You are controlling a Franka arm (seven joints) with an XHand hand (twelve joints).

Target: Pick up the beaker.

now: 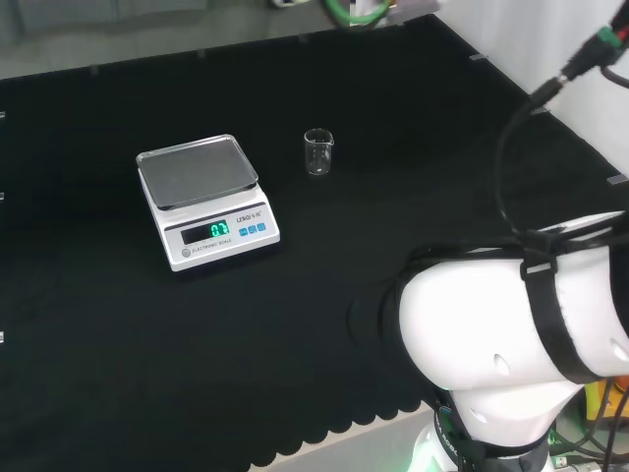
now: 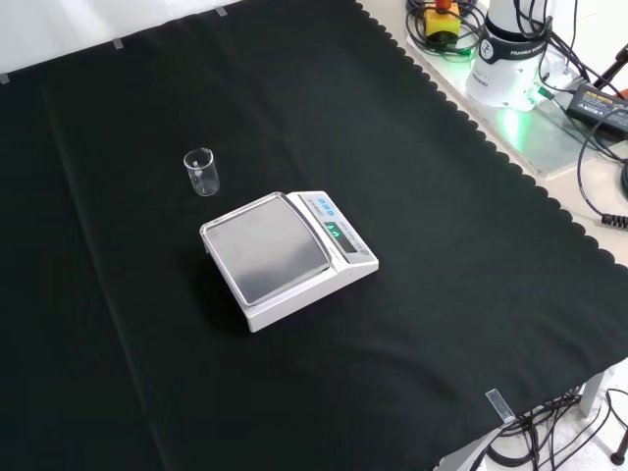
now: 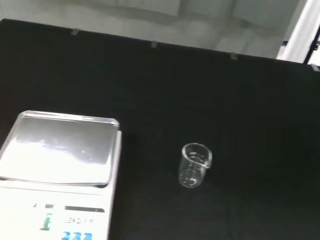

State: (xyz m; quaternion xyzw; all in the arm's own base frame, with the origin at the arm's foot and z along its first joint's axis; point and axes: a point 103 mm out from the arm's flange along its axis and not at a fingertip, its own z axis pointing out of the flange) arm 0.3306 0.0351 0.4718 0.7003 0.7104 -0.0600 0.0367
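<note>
Clear glass, small and standing upright: that is the beaker (image 1: 318, 152) (image 2: 201, 172) (image 3: 195, 165). It sits on the black cloth (image 1: 393, 98) (image 2: 442, 294) (image 3: 150, 85) with nothing touching it. It looks empty.

Near it is a white scale (image 1: 206, 202) (image 2: 289, 255) (image 3: 60, 175) with a shiny metal top and green numbers lit up. In the head view the beaker is to the right of the scale. In the front view it is up and to the left of it.

The arm's big white link (image 1: 511, 324) is at the right of the head view. I cannot tell how the hand is.
</note>
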